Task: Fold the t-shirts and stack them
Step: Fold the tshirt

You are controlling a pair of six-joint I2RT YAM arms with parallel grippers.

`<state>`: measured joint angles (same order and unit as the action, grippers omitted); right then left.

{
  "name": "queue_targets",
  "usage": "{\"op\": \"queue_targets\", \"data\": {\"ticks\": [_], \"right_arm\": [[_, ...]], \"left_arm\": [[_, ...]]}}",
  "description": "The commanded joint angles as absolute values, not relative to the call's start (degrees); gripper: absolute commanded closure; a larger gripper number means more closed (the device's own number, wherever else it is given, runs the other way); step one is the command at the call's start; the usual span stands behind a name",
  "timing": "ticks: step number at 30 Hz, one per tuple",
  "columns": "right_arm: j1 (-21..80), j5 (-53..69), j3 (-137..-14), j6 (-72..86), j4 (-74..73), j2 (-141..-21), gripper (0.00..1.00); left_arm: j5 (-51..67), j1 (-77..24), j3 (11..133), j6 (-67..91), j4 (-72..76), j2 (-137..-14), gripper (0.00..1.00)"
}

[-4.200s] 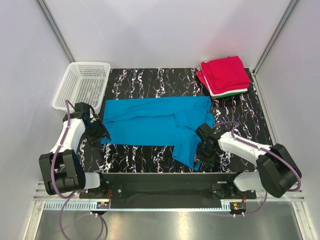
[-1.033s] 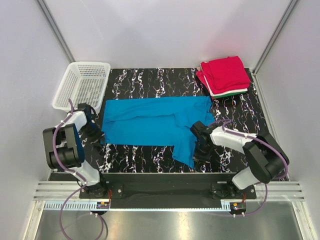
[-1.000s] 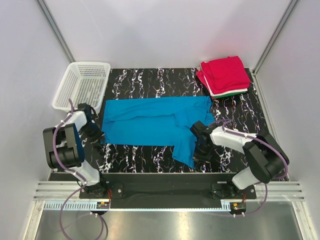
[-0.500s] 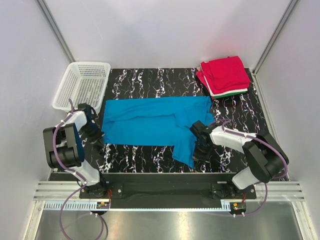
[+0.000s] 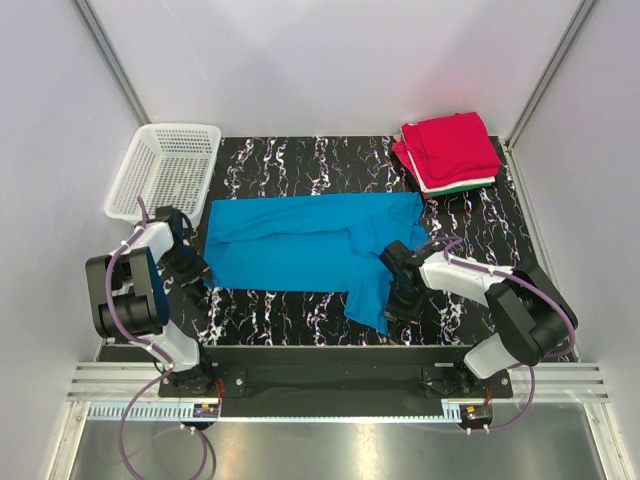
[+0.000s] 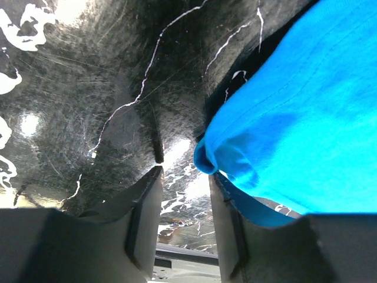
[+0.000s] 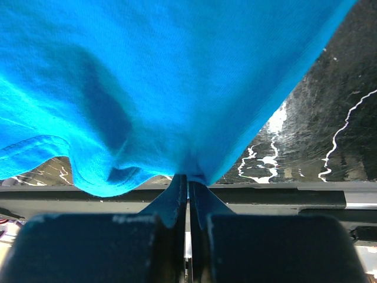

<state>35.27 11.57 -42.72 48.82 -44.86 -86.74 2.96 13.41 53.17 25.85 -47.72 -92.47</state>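
A bright blue t-shirt [image 5: 310, 245] lies spread across the black marbled table, with one flap hanging toward the near edge [image 5: 372, 298]. My left gripper [image 5: 195, 272] is low at the shirt's near-left corner and open. That rolled corner [image 6: 206, 162] touches the tip of the right finger [image 6: 227, 224]; the gap between the fingers is bare. My right gripper [image 7: 188, 180] is shut, pinching the edge of the blue flap [image 7: 177, 88], and sits at the flap's right side [image 5: 397, 298]. Folded t-shirts are stacked at the back right, red on top [image 5: 450, 148], green and white edges beneath [image 5: 462, 186].
A white mesh basket [image 5: 140, 165] stands at the back left, just beyond the left arm. The table's near edge and a metal rail [image 7: 283, 197] run close under the right gripper. White walls and frame posts enclose the table.
The left gripper is opening at the shirt's near-left corner, and that corner now lies slightly further right. The right gripper stays shut on the flap, barely moved.
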Motion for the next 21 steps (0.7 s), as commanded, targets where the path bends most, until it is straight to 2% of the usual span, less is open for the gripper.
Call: {"op": "queue_targets", "data": {"ticks": [1,6,10,14,19,21], "right_arm": [[35.95,10.37,-44.47,48.6,-44.91,-85.96,1.0],[36.03,10.63,-44.65,48.25,-45.0,-86.31,1.0],[35.95,10.72,-44.3,48.25,-44.74,-86.22,1.0],[35.95,10.81,-44.73,48.08,-44.82,-86.22,1.0],[35.95,10.9,-44.91,48.25,-44.82,-86.13,1.0],[35.95,10.99,-44.74,48.25,-44.82,-86.04,1.0]], "left_arm": [[2.72,13.62,54.49,25.31,-46.93,-90.44,0.55],[3.25,13.62,55.1,25.31,-46.76,-92.11,0.55],[2.99,13.62,55.11,25.49,-46.67,-91.67,0.59],[3.25,13.71,54.67,25.49,-46.23,-92.99,0.82],[3.16,13.62,55.19,25.49,-46.32,-93.87,0.86],[3.34,13.62,55.37,25.49,-46.23,-94.39,0.92]]}}
